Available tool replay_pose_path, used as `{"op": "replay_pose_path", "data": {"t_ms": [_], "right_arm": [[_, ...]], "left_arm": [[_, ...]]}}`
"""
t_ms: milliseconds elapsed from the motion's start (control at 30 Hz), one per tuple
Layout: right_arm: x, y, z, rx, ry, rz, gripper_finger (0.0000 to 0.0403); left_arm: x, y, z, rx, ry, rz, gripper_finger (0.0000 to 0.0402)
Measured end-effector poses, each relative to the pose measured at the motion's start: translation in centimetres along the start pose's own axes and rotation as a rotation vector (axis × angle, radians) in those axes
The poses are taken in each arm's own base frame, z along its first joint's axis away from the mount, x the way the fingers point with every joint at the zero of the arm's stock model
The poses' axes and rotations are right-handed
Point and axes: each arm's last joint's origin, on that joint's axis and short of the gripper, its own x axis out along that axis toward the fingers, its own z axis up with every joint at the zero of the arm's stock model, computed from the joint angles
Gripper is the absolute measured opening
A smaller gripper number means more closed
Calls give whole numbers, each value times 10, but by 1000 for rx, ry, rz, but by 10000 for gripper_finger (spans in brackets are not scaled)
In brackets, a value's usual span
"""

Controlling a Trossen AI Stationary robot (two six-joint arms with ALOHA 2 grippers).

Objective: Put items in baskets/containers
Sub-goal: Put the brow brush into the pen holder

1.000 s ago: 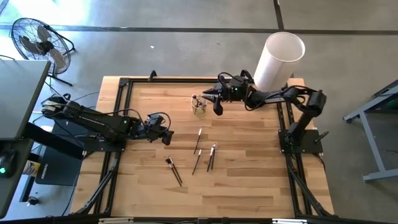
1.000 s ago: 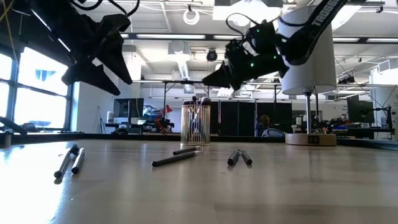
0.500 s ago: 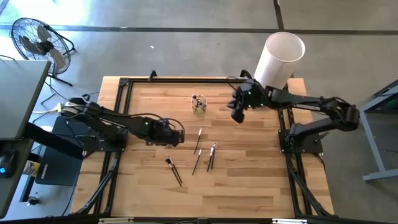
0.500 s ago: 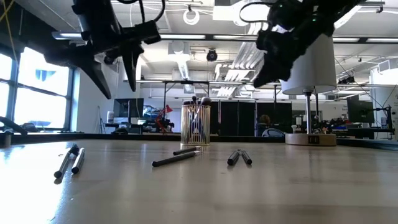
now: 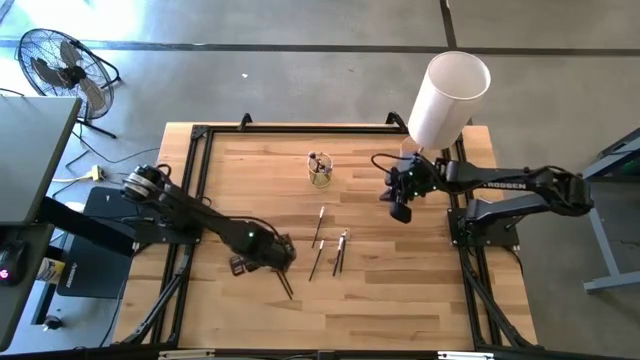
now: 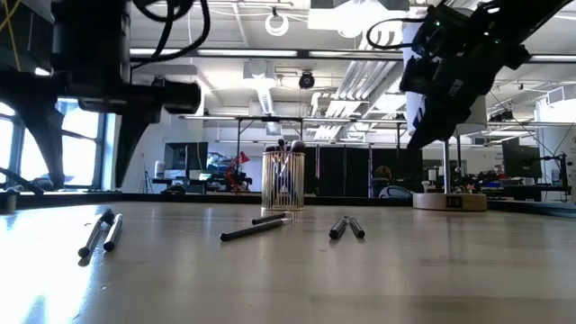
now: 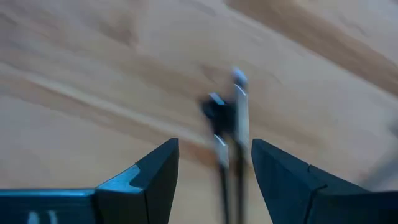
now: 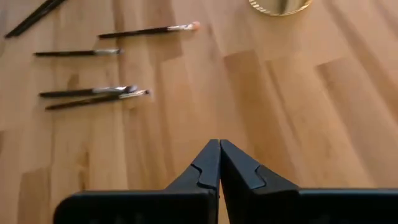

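A small clear cup [image 5: 320, 172] stands on the far middle of the table with a few brushes upright in it; the low view shows the cup [image 6: 283, 184] too. Loose brushes lie at mid-table: one brush [image 5: 319, 226], another [image 5: 317, 260], a pair [image 5: 340, 252], and a second pair [image 5: 281, 276] nearer the left. My left gripper [image 5: 272, 256] hangs open over that second pair [image 7: 227, 140], one finger on either side, touching neither. My right gripper [image 5: 400, 207] hovers shut and empty right of the cup [image 8: 280, 5], above bare wood.
A big white cylinder [image 5: 447, 92] stands at the table's far right corner. A black frame [image 5: 200, 140] runs round the table's edges. Bare wood lies along the near edge and between the cup and my right gripper [image 8: 219, 155].
My left gripper has swung toward the near edge, coming down over the left pair of brushes, still open. My right gripper has drawn away from the cup toward the right edge and has shut on nothing.
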Motion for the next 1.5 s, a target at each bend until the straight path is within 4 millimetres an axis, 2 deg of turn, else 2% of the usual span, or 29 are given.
{"op": "replay_pose_path", "data": {"t_ms": [233,633,800,967,1033,1133,1233,1300,1400,1500], "right_arm": [[1,4,-9,20,8,34,4],[-1,7,-8,32,4,89,6],[-1,7,-8,32,3,92,5],[-1,7,-8,32,3,92,1],[-1,7,-8,32,4,92,2],[-1,7,-8,30,3,93,4],[-1,7,-8,22,3,92,4],[-1,7,-8,21,3,92,2],[-1,7,-8,14,2,92,2],[-1,7,-8,13,2,93,5]], "left_arm": [[20,-3,-4,-16,-22,36,200],[46,-5,-10,-16,-34,106,193],[50,-4,-8,-1,-64,120,135],[50,-4,-7,32,-94,105,24],[48,-5,-7,40,-118,83,18],[38,-9,-10,49,-141,70,23],[25,-15,-11,74,-230,49,9],[7,-24,-17,84,-259,-17,10],[-21,-31,-17,132,-396,-68,11],[-56,-47,-14,162,-512,-199,9]]}}
